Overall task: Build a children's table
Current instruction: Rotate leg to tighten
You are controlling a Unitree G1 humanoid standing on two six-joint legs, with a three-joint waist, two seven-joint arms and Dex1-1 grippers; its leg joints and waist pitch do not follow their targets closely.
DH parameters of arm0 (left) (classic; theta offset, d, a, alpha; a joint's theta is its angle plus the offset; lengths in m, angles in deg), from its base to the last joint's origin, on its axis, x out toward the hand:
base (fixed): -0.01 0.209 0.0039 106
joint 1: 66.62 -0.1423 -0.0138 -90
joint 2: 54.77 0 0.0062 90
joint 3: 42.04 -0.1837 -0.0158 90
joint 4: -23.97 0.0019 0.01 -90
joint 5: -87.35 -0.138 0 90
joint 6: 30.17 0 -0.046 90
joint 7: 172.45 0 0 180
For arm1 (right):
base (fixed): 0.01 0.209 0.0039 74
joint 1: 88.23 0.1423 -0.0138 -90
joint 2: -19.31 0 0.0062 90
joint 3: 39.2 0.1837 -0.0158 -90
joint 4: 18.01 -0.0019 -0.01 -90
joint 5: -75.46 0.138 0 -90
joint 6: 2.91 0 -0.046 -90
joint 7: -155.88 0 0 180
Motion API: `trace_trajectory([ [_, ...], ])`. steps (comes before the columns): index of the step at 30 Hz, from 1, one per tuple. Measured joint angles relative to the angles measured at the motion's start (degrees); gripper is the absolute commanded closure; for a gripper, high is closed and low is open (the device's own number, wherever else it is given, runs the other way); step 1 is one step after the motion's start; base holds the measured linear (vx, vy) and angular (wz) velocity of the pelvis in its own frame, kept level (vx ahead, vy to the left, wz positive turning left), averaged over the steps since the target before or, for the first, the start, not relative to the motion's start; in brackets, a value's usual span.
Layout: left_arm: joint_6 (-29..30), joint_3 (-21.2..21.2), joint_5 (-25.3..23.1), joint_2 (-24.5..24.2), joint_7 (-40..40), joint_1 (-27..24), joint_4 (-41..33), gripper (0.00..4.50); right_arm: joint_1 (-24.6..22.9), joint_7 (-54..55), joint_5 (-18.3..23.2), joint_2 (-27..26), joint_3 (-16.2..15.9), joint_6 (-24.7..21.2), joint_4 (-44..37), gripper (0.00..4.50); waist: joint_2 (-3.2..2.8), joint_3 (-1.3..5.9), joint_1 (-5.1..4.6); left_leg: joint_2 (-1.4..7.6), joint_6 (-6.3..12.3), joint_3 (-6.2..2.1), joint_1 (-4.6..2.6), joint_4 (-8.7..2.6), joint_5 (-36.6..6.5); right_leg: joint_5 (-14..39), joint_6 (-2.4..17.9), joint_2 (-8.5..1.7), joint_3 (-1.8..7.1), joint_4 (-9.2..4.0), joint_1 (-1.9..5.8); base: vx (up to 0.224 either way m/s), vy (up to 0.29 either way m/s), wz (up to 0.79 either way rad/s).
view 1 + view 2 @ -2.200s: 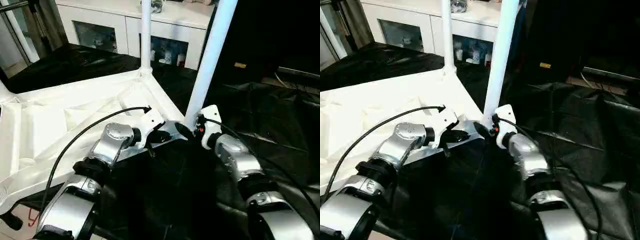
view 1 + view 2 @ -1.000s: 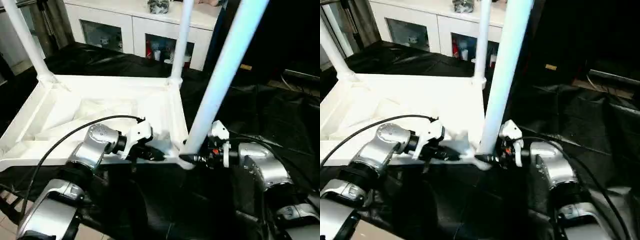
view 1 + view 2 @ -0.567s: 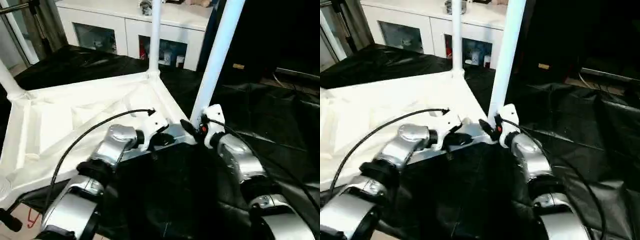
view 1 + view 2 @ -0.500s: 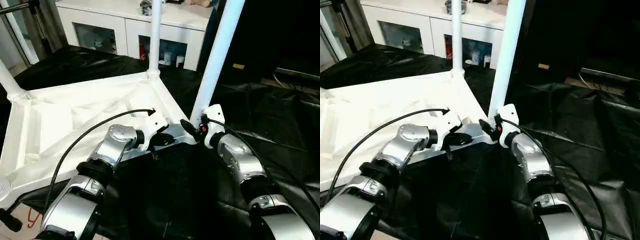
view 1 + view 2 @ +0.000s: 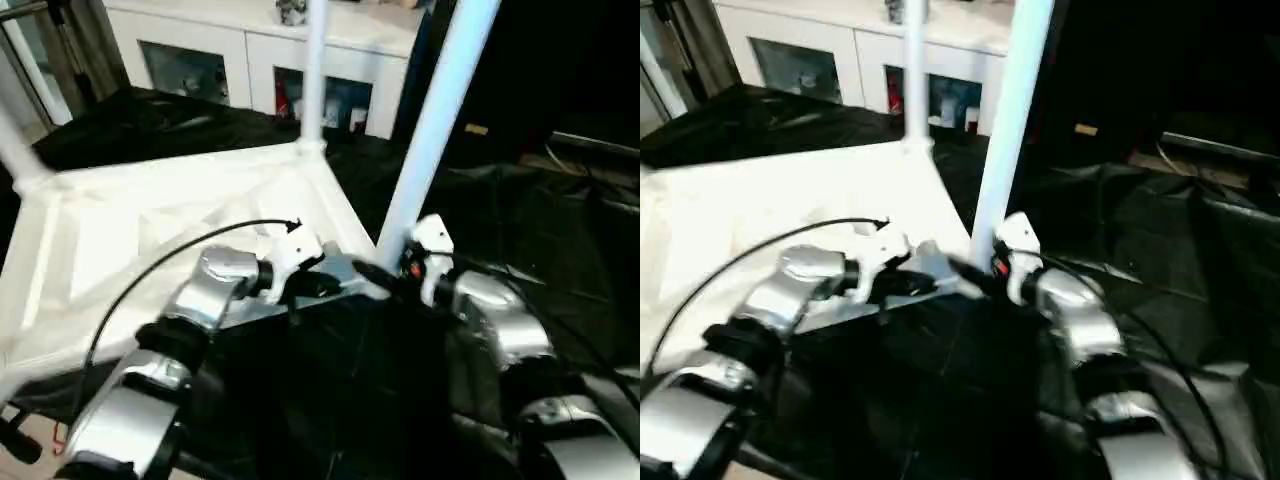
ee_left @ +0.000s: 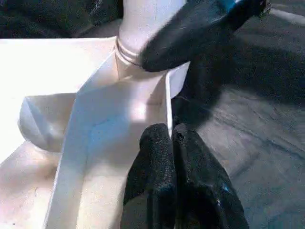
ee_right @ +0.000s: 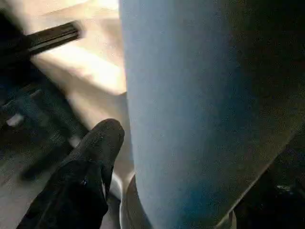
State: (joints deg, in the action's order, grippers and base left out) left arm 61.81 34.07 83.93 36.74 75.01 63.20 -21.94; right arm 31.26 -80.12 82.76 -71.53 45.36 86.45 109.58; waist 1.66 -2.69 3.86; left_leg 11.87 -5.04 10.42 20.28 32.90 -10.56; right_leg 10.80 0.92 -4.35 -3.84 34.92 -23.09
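Note:
The children's table lies upside down on black sheeting, its ribbed white top (image 5: pixel 150 220) facing up. Three white tube legs stand in corner sockets: a near leg (image 5: pixel 432 130), a far leg (image 5: pixel 316 70) and one at the left edge (image 5: pixel 15 150). My left gripper (image 5: pixel 325 287) is shut on the thin rim wall beside the near corner; its fingers (image 6: pixel 164 162) pinch that wall. My right gripper (image 5: pixel 372 272) grips the base of the near leg (image 7: pixel 190 95). One of its fingers (image 7: pixel 95 162) lies against the tube, and another (image 6: pixel 190 33) is on its far side.
A white cabinet with glass doors (image 5: pixel 260 60) stands behind the table. Crumpled black sheeting (image 5: pixel 560 230) covers the floor to the right and front. A black cable (image 5: pixel 180 260) arcs over my left forearm.
The whole picture has barely shifted. Both grippers stay at the same near corner, the left on the rim and the right at the leg's base.

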Motion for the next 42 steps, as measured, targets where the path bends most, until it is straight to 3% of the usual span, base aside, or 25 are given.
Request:
trace_trajectory([
  [7, -1.5, -1.1, 0.9, -2.7, 7.2, -0.9, -1.2, 4.50, -1.4, -11.4, 1.4, 2.8, -2.1, -2.2, -3.0, 1.43, 0.00, -0.01, 1.14, 0.02, 0.00, 0.05, -0.09, 0.08, 0.0, 0.0, 0.0, -0.01, 0.03, 0.05, 0.04, 0.000, 0.000, 0.00],
  [15, -2.1, -1.9, 1.5, -4.2, 11.7, -1.0, -1.5, 4.50, -1.6, -15.8, 2.2, 4.5, -3.5, -4.3, -4.5, 1.91, 0.00, -0.01, 1.26, 0.03, 0.00, 0.06, -0.05, 0.06, 0.0, 0.0, 0.0, -0.01, 0.01, 0.04, 0.01, 0.000, 0.000, 0.00],
  [21, -2.0, -1.9, 1.5, -4.1, 10.6, -1.1, -1.5, 4.50, -1.6, -15.2, 2.0, 3.5, -3.1, -2.3, -3.3, 2.25, 0.08, 0.01, 1.26, 0.02, 0.00, 0.06, -0.10, 0.10, 0.0, 0.0, 0.0, -0.02, 0.03, 0.06, 0.06, 0.000, 0.000, 0.00],
  [26, -1.1, -1.3, 0.6, -2.1, 3.4, -0.8, -0.5, 4.50, -0.1, -7.5, 0.9, 1.6, -1.1, 0.3, 1.4, 2.40, 0.33, 0.10, 1.09, 0.02, -0.02, 0.04, -0.26, 0.09, 0.0, 0.0, 0.0, -0.02, 0.04, 0.09, 0.17, 0.000, 0.000, 0.00],
  [31, 1.3, 0.2, -0.8, 1.2, -6.0, 0.0, 0.8, 4.50, 1.9, 7.7, -0.6, -2.8, 1.8, 3.2, 6.7, 2.48, 0.53, 0.13, -0.15, 0.00, -0.03, 0.01, -0.30, 0.08, 0.0, 0.1, -0.2, -0.02, 0.04, 0.04, 0.19, 0.000, 0.000, 0.00],
  [35, 3.9, 1.0, -1.7, 4.9, -14.7, 0.9, 1.9, 4.50, 3.6, 23.8, -1.4, -8.0, 5.1, 2.2, 9.0, 2.48, 0.53, 0.13, -0.65, -0.03, -0.03, -0.01, -0.28, 0.10, 0.0, 0.1, -0.2, -0.02, 0.05, 0.03, 0.18, 0.000, 0.000, 0.00],
  [39, 4.2, 1.3, -2.2, 5.8, -16.8, 0.9, 1.9, 4.50, 4.4, 27.9, -2.0, -9.2, 5.4, 2.4, 9.8, 2.48, 0.38, 0.24, -0.64, -0.03, -0.03, -0.02, -0.28, 0.06, 0.0, 0.0, -0.2, -0.02, 0.05, 0.04, 0.20, 0.000, 0.000, 0.00],
  [40, 4.2, 1.4, -2.4, 6.0, -16.8, 0.9, 1.9, 4.50, 4.4, 28.0, -2.2, -9.4, 5.5, 2.5, 9.8, 1.94, 0.37, 0.25, -0.63, -0.03, -0.03, -0.02, -0.28, 0.05, 0.0, 0.0, -0.2, -0.02, 0.05, 0.04, 0.20, 0.000, 0.000, 0.00],
  [42, 4.2, 1.3, -2.7, 6.1, -16.6, 0.9, 1.7, 4.50, 4.5, 28.0, -2.3, -9.5, 5.6, 2.6, 9.8, 1.81, 0.36, 0.25, -0.60, -0.03, -0.03, -0.02, -0.26, 0.02, 0.0, 0.0, -0.2, -0.02, 0.04, 0.04, 0.19, 0.000, 0.000, 0.00],
])
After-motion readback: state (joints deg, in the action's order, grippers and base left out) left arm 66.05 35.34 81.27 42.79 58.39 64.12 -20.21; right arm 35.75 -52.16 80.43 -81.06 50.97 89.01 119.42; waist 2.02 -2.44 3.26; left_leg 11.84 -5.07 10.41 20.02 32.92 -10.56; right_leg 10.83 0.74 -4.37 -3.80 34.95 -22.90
